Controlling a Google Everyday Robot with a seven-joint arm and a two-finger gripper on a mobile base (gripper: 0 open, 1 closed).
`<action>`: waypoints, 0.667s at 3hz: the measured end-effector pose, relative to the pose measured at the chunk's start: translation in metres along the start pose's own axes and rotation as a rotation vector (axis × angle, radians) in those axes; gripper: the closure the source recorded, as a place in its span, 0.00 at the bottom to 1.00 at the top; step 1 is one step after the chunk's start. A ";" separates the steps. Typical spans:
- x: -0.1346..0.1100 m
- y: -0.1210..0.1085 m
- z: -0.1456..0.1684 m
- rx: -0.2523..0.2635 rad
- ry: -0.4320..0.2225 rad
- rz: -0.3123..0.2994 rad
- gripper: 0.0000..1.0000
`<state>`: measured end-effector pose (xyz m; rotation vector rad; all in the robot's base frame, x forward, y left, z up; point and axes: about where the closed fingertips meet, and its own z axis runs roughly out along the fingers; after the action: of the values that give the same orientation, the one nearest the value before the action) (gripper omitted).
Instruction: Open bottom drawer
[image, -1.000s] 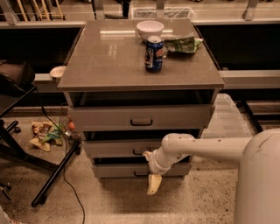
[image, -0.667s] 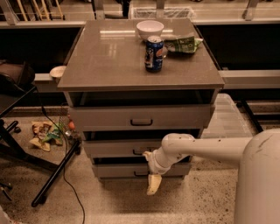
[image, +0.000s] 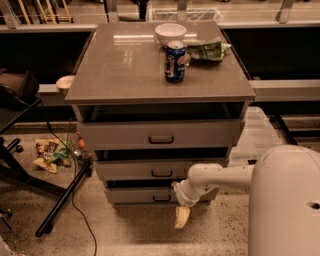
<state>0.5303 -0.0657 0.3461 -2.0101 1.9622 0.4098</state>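
The bottom drawer (image: 135, 194) is the lowest grey front of the three-drawer cabinet, with a small black loop handle (image: 161, 198) at its centre. My white arm reaches in from the right, its wrist in front of the drawer's right half. My gripper (image: 182, 217) hangs just below and to the right of the handle, pointing down toward the floor. It is not on the handle.
The middle drawer (image: 161, 170) and top drawer (image: 161, 135) stand above. On the cabinet top are a blue can (image: 175, 62), a white bowl (image: 170, 34) and a green chip bag (image: 210, 50). A black stand leg (image: 62, 202) and litter (image: 50, 154) lie on the floor at left.
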 end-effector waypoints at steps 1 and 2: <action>0.044 0.002 0.032 0.027 -0.007 0.039 0.00; 0.073 -0.002 0.054 0.050 -0.024 0.057 0.00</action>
<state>0.5345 -0.1103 0.2668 -1.9143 1.9987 0.3921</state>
